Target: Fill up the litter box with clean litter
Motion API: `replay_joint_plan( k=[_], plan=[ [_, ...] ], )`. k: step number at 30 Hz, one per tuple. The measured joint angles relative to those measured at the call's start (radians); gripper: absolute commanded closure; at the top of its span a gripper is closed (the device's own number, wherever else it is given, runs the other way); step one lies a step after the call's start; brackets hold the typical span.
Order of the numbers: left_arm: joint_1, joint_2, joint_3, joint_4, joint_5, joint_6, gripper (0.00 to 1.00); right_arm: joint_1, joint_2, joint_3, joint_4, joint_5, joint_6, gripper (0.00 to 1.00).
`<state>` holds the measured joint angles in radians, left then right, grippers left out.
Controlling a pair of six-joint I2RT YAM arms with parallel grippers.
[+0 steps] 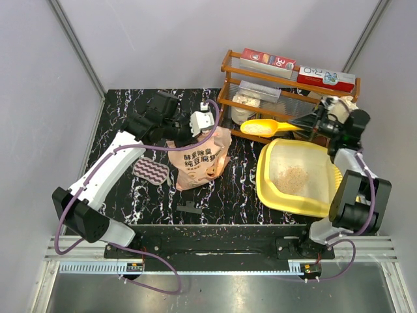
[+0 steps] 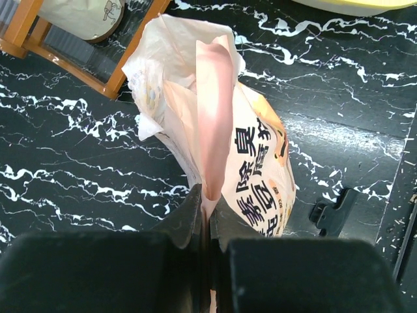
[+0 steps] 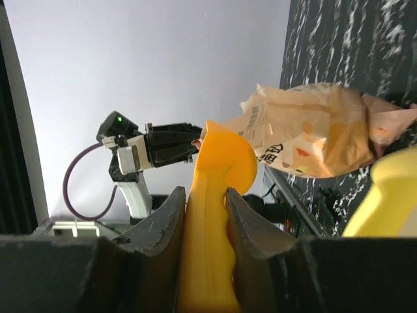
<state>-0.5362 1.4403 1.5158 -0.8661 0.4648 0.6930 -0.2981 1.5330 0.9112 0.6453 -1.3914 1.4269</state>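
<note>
Bright, even overhead light leaves soft shadows on the black surface (image 1: 241, 189). The left claw (image 2: 205, 199) and right claw (image 3: 203, 194) are dark and blurred up close, and the litter bag (image 2: 176, 59) is washed out at its top.

Left wrist view: litter box (image 2: 365, 4) only sliver at 1 o'clock, rest cropped. Right wrist view: scoop (image 3: 212, 195) handle cropped at 6 o'clock.

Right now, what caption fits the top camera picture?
The left gripper pinches the litter bag while the right gripper holds a yellow scoop near the litter box.
</note>
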Motion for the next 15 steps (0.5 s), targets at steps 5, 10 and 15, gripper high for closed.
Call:
replay_joint_plan(
  k=[5, 10, 15],
  plan=[
    [-0.006, 0.004, 0.0, 0.008, 0.029, -0.024, 1.0, -0.185, -0.092, -0.06, -0.08, -0.032, -0.047, 1.0],
    [-0.021, 0.011, -0.004, 0.031, 0.061, -0.047, 1.0, -0.367, -0.199, -0.125, -0.209, -0.059, -0.118, 1.0],
    [-0.03, 0.016, -0.018, 0.064, 0.095, -0.063, 1.0, -0.591, -0.283, -0.165, -0.364, -0.071, -0.213, 1.0]
  ],
)
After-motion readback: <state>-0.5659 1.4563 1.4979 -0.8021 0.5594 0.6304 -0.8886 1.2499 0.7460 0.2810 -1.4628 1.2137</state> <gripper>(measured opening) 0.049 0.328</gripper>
